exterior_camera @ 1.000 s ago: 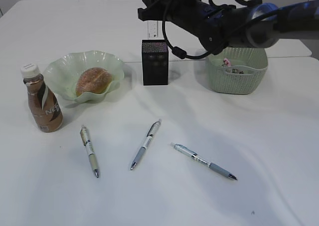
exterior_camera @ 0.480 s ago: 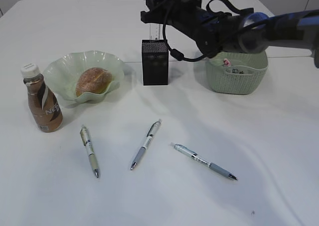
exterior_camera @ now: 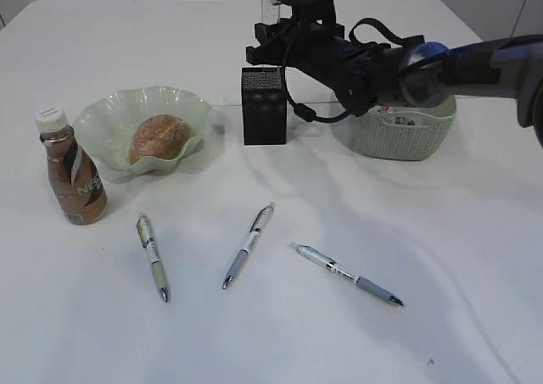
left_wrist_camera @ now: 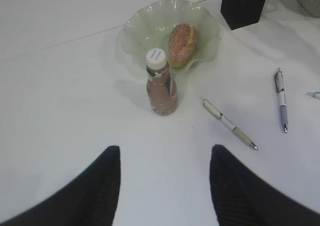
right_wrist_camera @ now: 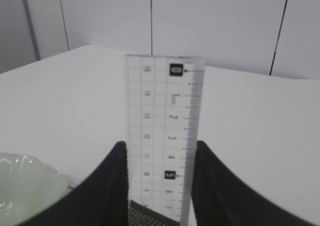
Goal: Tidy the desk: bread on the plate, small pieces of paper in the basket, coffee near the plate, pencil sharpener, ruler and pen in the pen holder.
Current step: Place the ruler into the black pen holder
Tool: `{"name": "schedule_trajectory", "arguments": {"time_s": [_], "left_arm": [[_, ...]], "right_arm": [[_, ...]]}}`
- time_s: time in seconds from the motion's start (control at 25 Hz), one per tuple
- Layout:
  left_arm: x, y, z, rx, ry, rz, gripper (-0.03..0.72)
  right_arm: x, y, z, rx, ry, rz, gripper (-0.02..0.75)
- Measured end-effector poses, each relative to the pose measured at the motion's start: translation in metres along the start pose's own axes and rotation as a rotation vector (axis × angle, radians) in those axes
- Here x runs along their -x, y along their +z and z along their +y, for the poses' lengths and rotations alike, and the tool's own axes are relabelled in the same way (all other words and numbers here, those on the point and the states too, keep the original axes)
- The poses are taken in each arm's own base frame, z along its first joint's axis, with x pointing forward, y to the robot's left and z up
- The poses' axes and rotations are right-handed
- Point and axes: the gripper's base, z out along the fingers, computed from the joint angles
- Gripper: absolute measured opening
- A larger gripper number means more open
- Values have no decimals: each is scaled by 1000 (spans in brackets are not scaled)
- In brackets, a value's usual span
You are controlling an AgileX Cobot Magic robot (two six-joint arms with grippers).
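My right gripper (right_wrist_camera: 159,145) is shut on the clear ruler (right_wrist_camera: 162,131), which stands upright with its lower end at the mouth of the black mesh pen holder (exterior_camera: 263,106). The ruler's top (exterior_camera: 270,9) shows above the gripper (exterior_camera: 271,41). The bread (exterior_camera: 159,137) lies in the green plate (exterior_camera: 110,117), and the coffee (exterior_camera: 73,169) stands just left of it. Three pens (exterior_camera: 153,257) (exterior_camera: 249,244) (exterior_camera: 348,274) lie on the desk in front. My left gripper (left_wrist_camera: 164,148) hangs open over bare desk, short of the coffee (left_wrist_camera: 161,86). The pencil sharpener is out of view.
The green basket (exterior_camera: 405,138) stands right of the pen holder, partly behind my right arm, with small bits of paper (exterior_camera: 399,119) inside. The right arm stretches across from the right edge above the basket.
My right gripper has sunk and shifted slightly right over the pen holder, bringing the ruler down toward its mouth. Everything else on the desk is where it was.
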Motion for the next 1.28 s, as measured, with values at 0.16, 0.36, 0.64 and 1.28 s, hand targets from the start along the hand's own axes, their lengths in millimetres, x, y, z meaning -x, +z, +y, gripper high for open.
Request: {"name": "schedule_trajectory", "arguments": {"time_s": [0.16,0.36,0.64,1.28], "left_arm": [[0,0,0,-2,-1,-2,401],[0,0,0,-4,-2,-3,401],[3,0,-1,-9,-3,-35,401],[5,0,-3,-32,-16,-59,401]], "right_arm": [[0,0,-1,-2,-2,2,302],[-2,0,-1,2,-19,14,302],[-5,0,-1,3,-27,32,302],[-12,1,-2,-3,-27,82,303]]}}
